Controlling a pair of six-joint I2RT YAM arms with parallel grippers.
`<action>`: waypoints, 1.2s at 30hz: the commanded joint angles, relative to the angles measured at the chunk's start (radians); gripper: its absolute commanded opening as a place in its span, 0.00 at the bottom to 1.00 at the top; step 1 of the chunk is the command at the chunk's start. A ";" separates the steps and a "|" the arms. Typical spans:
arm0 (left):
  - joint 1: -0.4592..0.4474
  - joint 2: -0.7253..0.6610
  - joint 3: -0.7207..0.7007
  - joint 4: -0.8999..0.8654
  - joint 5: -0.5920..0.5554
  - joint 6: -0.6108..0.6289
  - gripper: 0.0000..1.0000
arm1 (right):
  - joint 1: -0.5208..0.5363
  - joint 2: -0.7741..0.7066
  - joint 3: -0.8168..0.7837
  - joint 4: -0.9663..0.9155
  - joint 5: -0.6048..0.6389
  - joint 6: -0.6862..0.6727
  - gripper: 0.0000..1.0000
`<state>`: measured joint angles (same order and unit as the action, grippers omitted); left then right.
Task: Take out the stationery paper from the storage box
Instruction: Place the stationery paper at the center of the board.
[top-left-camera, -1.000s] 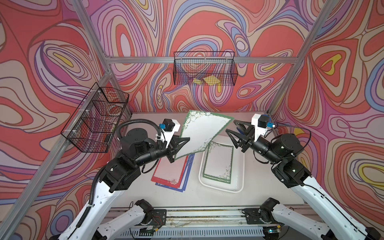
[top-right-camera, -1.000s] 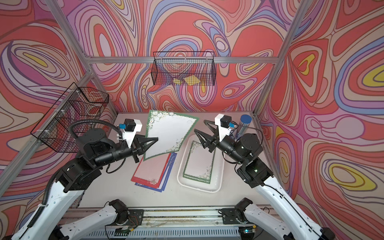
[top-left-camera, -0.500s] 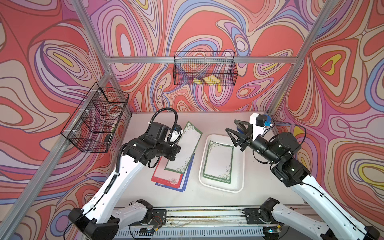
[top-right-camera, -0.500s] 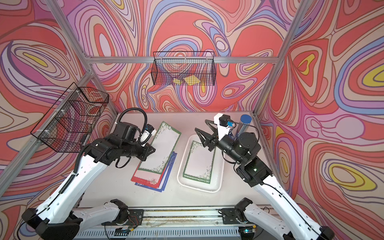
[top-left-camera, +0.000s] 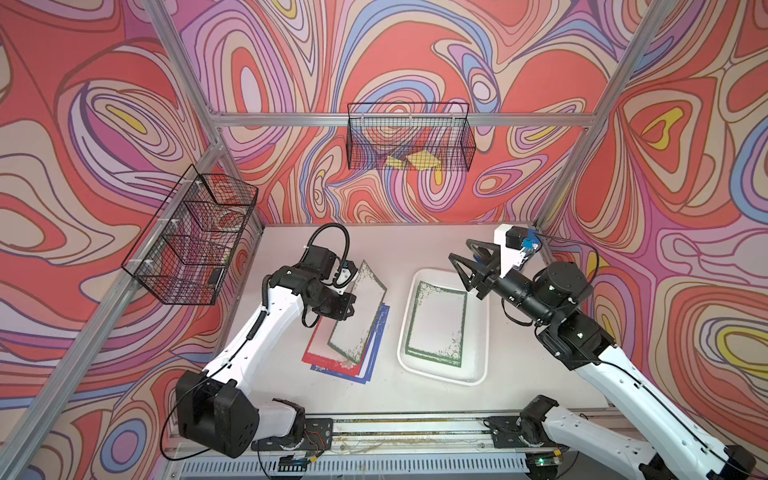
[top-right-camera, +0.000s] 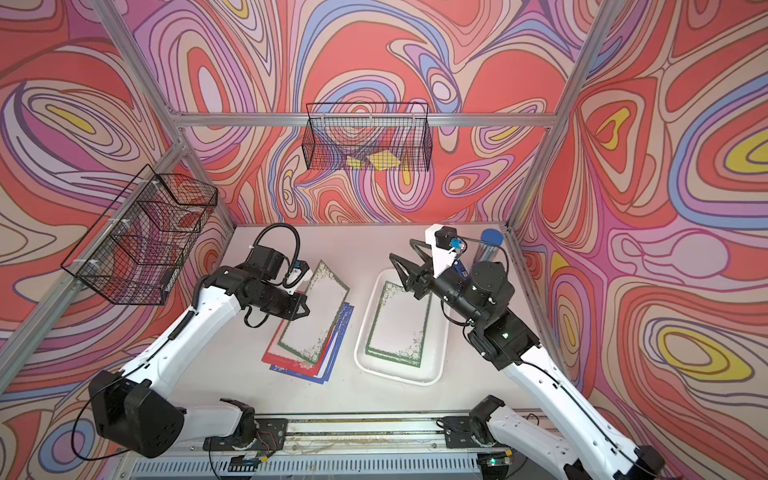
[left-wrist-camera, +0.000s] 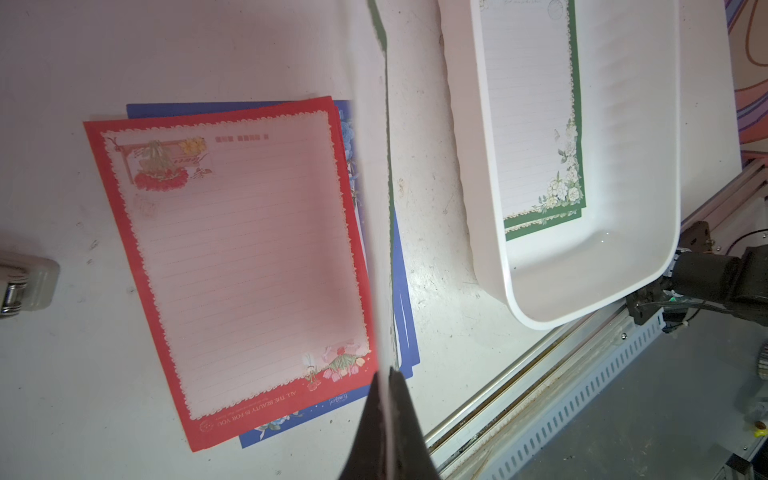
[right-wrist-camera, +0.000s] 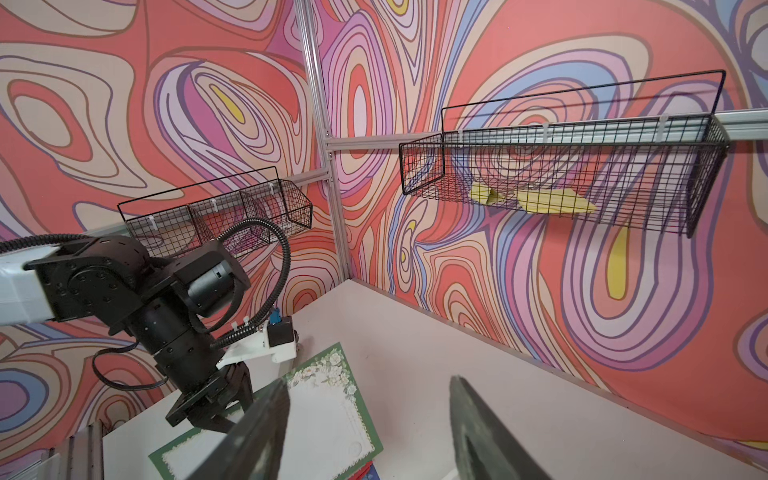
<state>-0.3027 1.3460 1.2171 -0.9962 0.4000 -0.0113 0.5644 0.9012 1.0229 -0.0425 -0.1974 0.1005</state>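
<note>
The left claw (left-wrist-camera: 384, 380) was seen pinched fully shut on one edge of a green-bordered sheet (top-left-camera: 358, 316), which was held tilted and appeared edge-on to the left wrist camera. The sheet was carried outside the storage box, above a pile of red-bordered and blue-bordered sheets (top-left-camera: 322, 353) laid flat on the table (top-left-camera: 415, 249). Its lower end was close to the pile, though contact could not be confirmed.

Just beside the pile, the storage box (top-left-camera: 477, 345) was shown with more stationery paper (top-left-camera: 436, 320) lying flat on its floor. In the left wrist view two green edges were visible there, one under the other. The right claw (top-left-camera: 460, 250) was held empty with its jaws spread wide, raised over the far end of the box and touching nothing.

The step in hand was judged to be the setting down of a removed sheet onto the pile. The next move would call for the sheet to be lowered flat and the left pinch released. An edge of the thin paper left in the box would then need lifting before it could be gripped.
</note>
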 joint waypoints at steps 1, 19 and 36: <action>0.018 0.017 -0.005 0.001 0.034 0.014 0.00 | 0.005 0.008 0.018 0.019 0.016 0.021 0.64; 0.109 0.134 -0.057 0.034 0.085 0.016 0.00 | 0.005 0.001 0.009 0.013 0.054 0.015 0.64; 0.161 0.134 -0.133 0.076 0.035 0.007 0.00 | 0.005 -0.002 0.006 -0.001 0.062 0.015 0.64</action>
<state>-0.1539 1.4746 1.0946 -0.9279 0.4522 -0.0116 0.5644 0.9115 1.0229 -0.0383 -0.1455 0.1143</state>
